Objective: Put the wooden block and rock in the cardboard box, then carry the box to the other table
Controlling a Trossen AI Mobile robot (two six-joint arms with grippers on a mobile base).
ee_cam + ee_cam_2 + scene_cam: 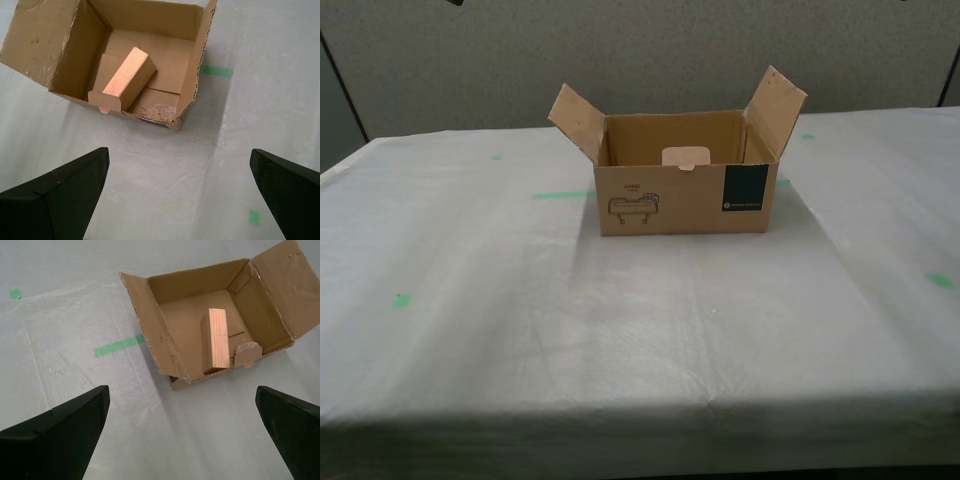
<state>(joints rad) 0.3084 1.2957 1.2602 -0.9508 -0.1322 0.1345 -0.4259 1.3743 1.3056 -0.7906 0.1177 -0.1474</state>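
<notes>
The cardboard box stands open on the other table, which is draped in white cloth, with both side flaps raised. Inside the cardboard box the wooden block leans against the front wall, and the rock lies beside it at that wall. The second wrist view shows the wooden block in the cardboard box. My first gripper and my second gripper hang open above the cloth in front of the box, holding nothing. Neither arm shows in the exterior view.
Green tape marks dot the cloth, one strip running beside the box. A grey partition wall rises behind the table. The table's near edge crosses the bottom of the exterior view.
</notes>
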